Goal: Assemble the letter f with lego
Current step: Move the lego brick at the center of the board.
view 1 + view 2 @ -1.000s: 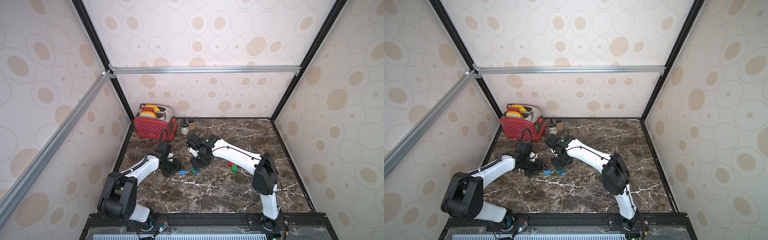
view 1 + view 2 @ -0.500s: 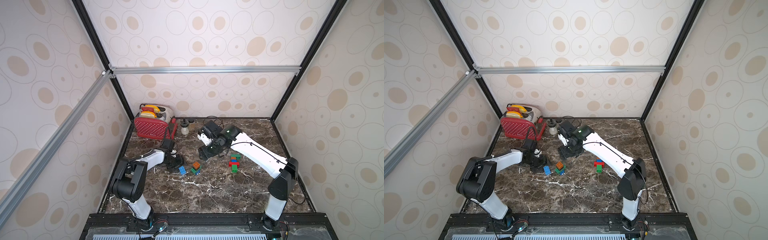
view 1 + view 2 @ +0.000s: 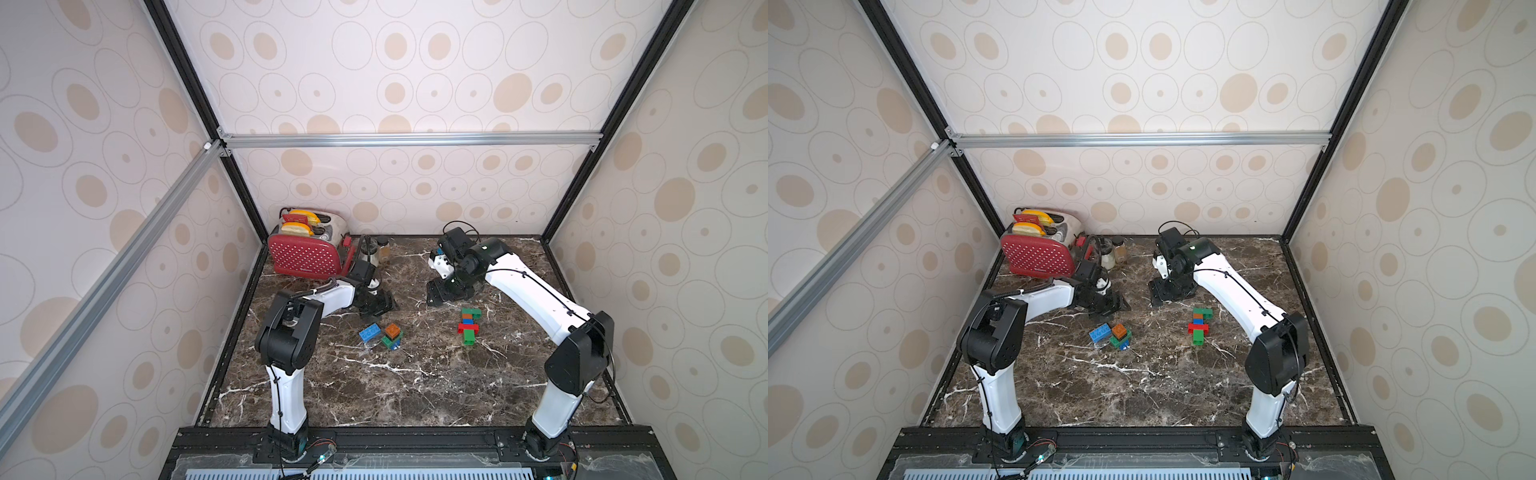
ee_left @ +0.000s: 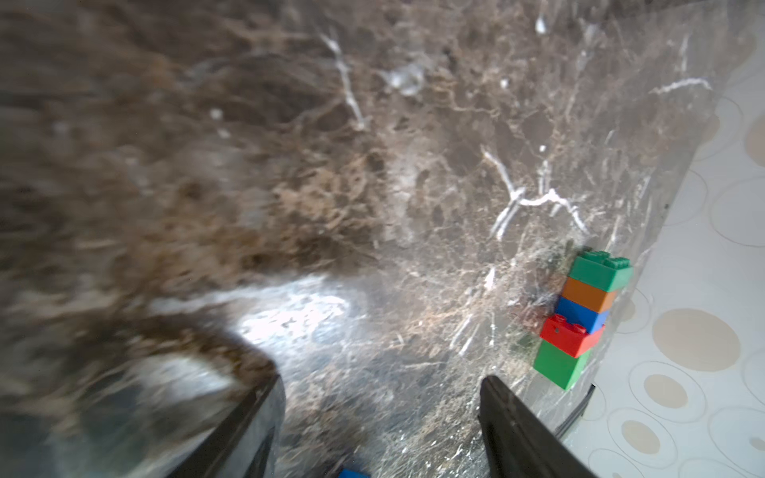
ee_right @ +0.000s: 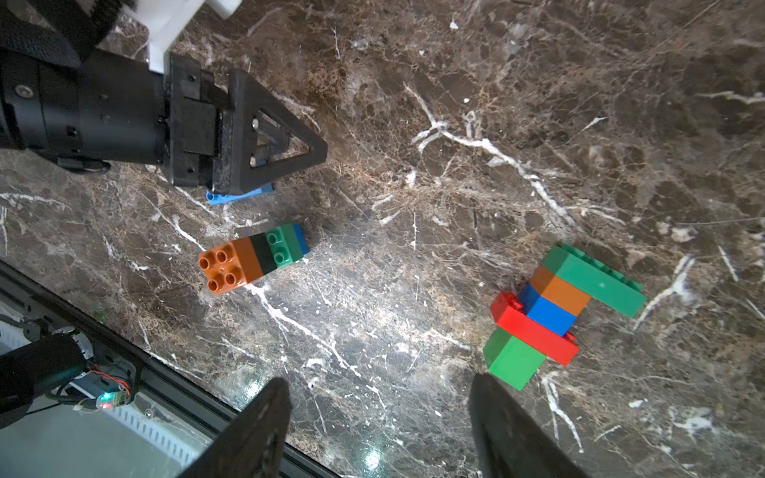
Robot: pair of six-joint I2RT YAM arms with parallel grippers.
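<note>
Marble tabletop (image 3: 415, 382) in a dotted-wall booth, lego near its middle, both grippers empty.
Just at 9 o'clock of centre lie a loose blue brick (image 3: 369, 333) and a mixed stack (image 5: 252, 258) of orange, black, green and blue. At 3 o'clock lies the joined lego column (image 3: 468, 328): green square, red crossbar, blue, orange, green oblong farthest. The left gripper (image 4: 383, 385) at 10 o'clock and the right gripper (image 5: 378, 383) near 12 o'clock have fingers spread, nothing between them. At 11 o'clock a red toaster (image 3: 305, 259) holds two yellow slices (image 3: 297, 227) in its slots. Two small jars (image 3: 369, 253) stand beside it, contents unclear.
</note>
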